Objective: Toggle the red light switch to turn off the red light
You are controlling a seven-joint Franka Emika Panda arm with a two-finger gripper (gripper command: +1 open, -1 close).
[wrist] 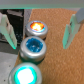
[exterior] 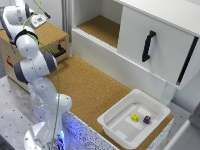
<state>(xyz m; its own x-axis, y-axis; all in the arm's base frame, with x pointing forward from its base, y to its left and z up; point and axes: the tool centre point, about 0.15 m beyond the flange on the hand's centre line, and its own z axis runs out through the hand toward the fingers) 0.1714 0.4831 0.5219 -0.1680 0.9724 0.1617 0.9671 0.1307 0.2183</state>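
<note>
Exterior view: arm base and links [exterior: 42, 100] fill the exterior view's left, nearest the camera, with a green cable running along them. Upper arm reaches up to the top-left corner over a wooden box [exterior: 50, 42] with a black handle. Gripper itself isn't visible here, so can't tell its state from this view. White tray [exterior: 112, 125] sits at the front on the exterior view's right, holding a yellow cube [exterior: 134, 117] and a dark purple cube [exterior: 147, 119], close but apart. Cork surface [exterior: 90, 85] between them. White cabinet [exterior: 155, 40] behind, black handle on its door.

Wrist view: green lit cap [wrist: 25, 75] is closest, then the blue cap [wrist: 34, 48], then the red light [wrist: 37, 26], glowing orange, all in a row. Gripper [wrist: 38, 27] is spread wide, holding nothing, fingers [wrist: 69, 31] clear of all caps. Blue cap lies between the two fingertips, not touched. Switch itself not discernible.
</note>
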